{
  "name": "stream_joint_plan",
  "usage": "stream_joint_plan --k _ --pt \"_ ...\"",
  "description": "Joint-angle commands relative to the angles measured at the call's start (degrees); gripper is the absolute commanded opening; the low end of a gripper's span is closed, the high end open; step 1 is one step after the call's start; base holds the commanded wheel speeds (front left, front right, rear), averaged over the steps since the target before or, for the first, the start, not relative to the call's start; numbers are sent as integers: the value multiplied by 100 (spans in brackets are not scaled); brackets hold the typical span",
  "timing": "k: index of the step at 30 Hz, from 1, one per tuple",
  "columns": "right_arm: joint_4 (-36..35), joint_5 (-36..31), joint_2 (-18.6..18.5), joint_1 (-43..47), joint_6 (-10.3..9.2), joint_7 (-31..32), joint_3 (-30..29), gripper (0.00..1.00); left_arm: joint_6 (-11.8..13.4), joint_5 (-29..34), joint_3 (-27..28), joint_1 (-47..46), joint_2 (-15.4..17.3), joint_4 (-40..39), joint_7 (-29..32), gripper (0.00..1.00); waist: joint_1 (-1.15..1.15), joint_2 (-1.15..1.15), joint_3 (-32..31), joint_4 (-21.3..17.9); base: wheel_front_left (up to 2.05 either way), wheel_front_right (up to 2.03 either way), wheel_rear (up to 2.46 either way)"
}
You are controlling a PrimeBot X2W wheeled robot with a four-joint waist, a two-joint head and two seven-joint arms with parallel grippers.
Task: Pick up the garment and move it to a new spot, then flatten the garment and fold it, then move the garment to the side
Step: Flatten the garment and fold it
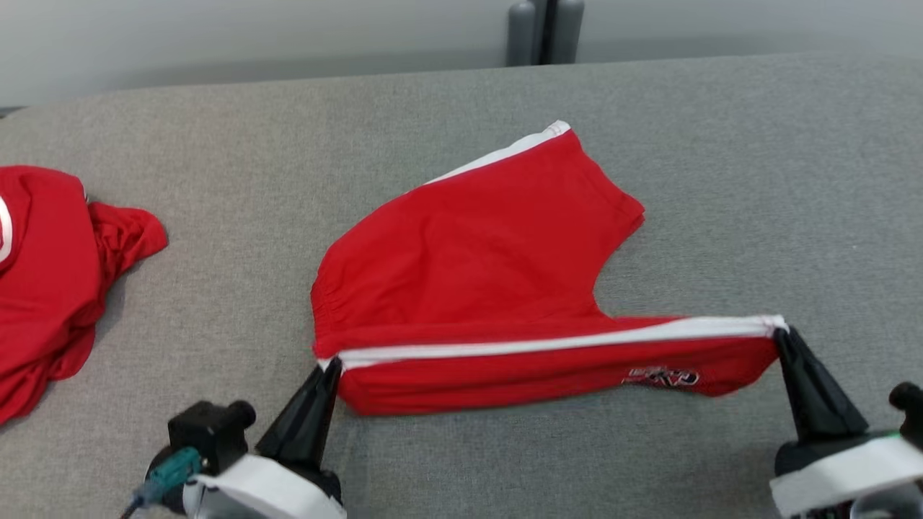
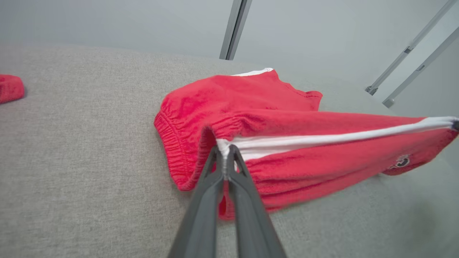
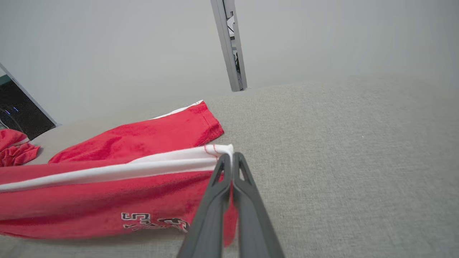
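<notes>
I have the red shorts (image 1: 469, 252) mid-counter (image 1: 216, 303), near edge's white stripe (image 1: 548, 342) running left-right between my tools: left tool (image 1: 330, 366) clenched on its waistband end, right tool (image 1: 782, 333) clenched on its hem end, remaining cloth lying farther off.

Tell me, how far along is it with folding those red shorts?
Not done yet: the red shorts lie only partly on the grey surface. In hand: the left pincer is clamped on the waistband end of the white stripe and the right pincer on its hem end, with that edge raised. Left: finishing the fold and moving them aside.
</notes>
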Motion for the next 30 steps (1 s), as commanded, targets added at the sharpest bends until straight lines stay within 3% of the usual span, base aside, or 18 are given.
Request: stream_joint_plan --k 1,8,16,23,30 --pt "40 -20 -142 -278 0 -11 -16 0 -79 28 19 -305 -15 -2 -16 0 0 0 343 214 0 0 0" --pt "406 169 -811 -1834 0 -18 190 0 -330 134 61 -1560 -250 358 -135 0 0 0 1160 532 0 0 0" --pt "1490 409 -1535 -3890 0 -61 874 0 -689 49 45 -2916 -659 1413 -325 0 0 0 1825 867 0 0 0" --pt "2650 632 -1815 -5377 0 -173 1820 0 -964 58 -96 -3847 -1071 2490 -514 0 0 0 2174 1097 0 0 0" --pt "3601 856 -1881 -6012 0 -448 2398 0 -1044 12 -127 -4136 -1257 3096 -738 0 0 0 2281 1194 0 0 0"
